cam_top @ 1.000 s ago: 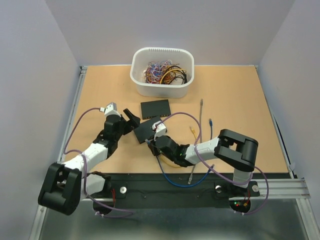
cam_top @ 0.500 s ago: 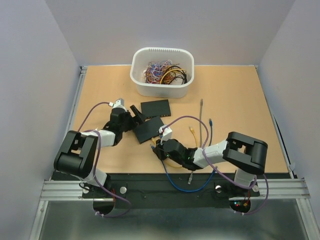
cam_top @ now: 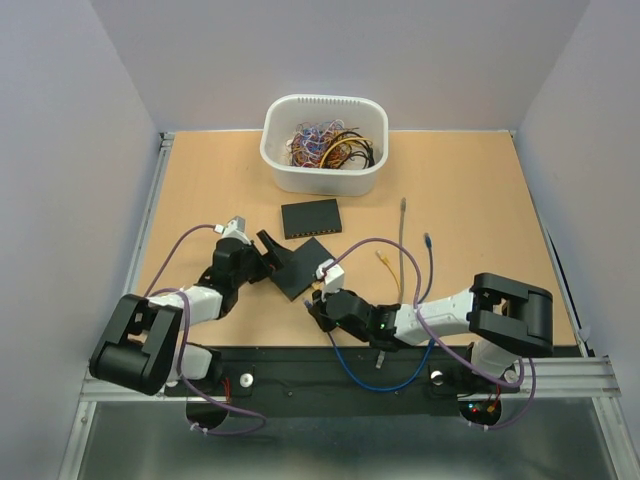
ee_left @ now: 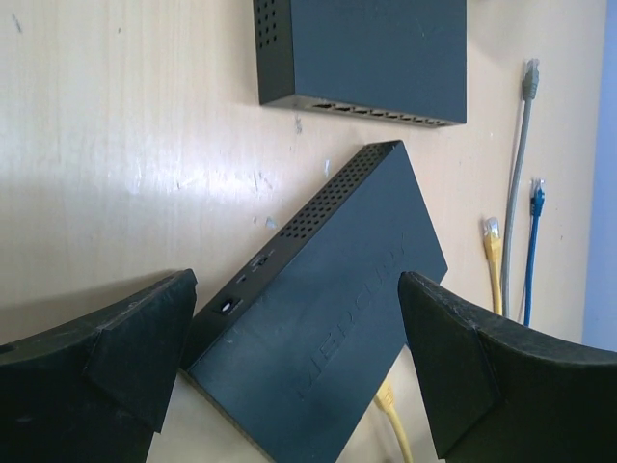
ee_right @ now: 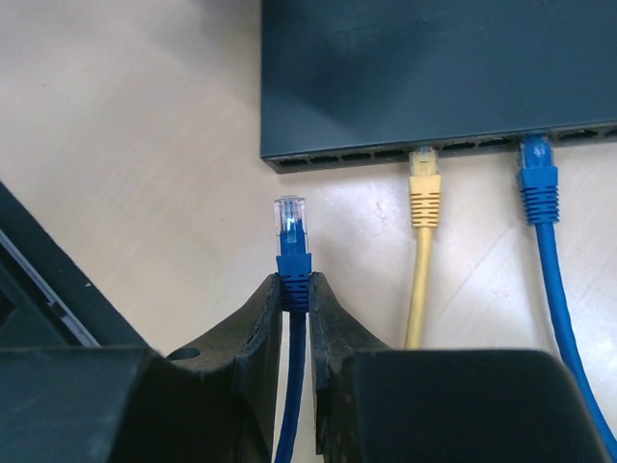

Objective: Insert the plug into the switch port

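A black switch (cam_top: 300,267) lies askew at mid-table, and its port row (ee_right: 434,149) faces my right gripper. A yellow plug (ee_right: 424,188) and a blue plug (ee_right: 537,178) sit in two of its ports. My right gripper (ee_right: 297,280) is shut on the boot of another blue plug (ee_right: 291,224), whose clear tip points at the port row a short gap away, left of the yellow plug. In the top view this gripper (cam_top: 318,300) is just near of the switch. My left gripper (ee_left: 297,280) is open, its jaws either side of the switch's (ee_left: 328,309) rear end without touching.
A second black switch (cam_top: 310,217) lies just beyond the first. A white bin (cam_top: 325,180) of tangled cables stands at the back. Loose grey (cam_top: 401,235), blue (cam_top: 429,240) and yellow (cam_top: 383,258) cable ends lie to the right. A blue cable (cam_top: 380,385) loops over the near edge.
My right gripper has drawn back toward the near edge with the blue plug. My left arm has shifted, its open gripper staying at the switch's rear; the switch has moved slightly nearer.
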Available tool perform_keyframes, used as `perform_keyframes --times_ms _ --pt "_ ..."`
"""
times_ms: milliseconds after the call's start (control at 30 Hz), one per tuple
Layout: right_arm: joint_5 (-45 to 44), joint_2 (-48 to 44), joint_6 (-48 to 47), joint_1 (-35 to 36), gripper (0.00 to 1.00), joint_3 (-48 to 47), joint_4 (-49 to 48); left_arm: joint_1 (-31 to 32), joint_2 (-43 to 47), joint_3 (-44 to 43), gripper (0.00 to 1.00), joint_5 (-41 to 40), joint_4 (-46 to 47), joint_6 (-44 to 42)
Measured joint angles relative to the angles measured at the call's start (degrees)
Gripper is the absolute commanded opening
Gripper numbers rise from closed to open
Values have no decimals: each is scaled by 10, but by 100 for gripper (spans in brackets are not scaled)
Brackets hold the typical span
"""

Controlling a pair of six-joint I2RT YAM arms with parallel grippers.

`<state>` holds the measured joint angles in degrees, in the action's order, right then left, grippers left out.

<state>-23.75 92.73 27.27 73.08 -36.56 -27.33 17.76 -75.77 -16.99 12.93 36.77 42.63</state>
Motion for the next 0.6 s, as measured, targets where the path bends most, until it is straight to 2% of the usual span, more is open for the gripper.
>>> perform_keyframes --times_ms 300,600 --pt "-31 14 11 0 1 7 14 2 57 30 98 2 -33 8" --pt "-50 54 8 0 1 -26 22 2 94 47 98 2 -56 7"
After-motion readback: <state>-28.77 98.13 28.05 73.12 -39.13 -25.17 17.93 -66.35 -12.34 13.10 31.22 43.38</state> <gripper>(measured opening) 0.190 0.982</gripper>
